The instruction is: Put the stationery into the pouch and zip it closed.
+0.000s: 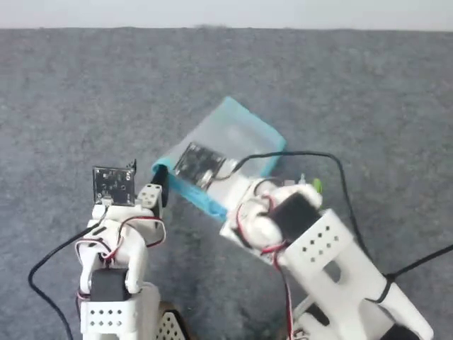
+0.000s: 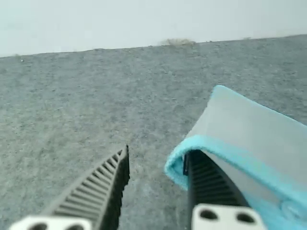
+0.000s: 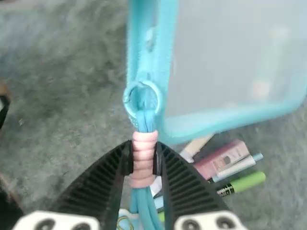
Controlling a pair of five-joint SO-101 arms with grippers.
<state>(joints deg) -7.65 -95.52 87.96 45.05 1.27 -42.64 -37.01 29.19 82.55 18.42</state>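
Observation:
The pouch is translucent with turquoise trim and is held up over mid-table. My left gripper stands open at its near-left corner; one finger is tucked under the turquoise edge of the pouch, the other is out over the carpet. My right gripper is shut on the pink zipper pull, whose blue cord runs to a ring on the zipper of the pouch. Stationery lies outside the pouch on the carpet: a pink item, pens and a green marker.
Grey carpet covers the table, with open room to the left and behind the pouch. The right arm's body and a black cable lie over the stationery in the high view.

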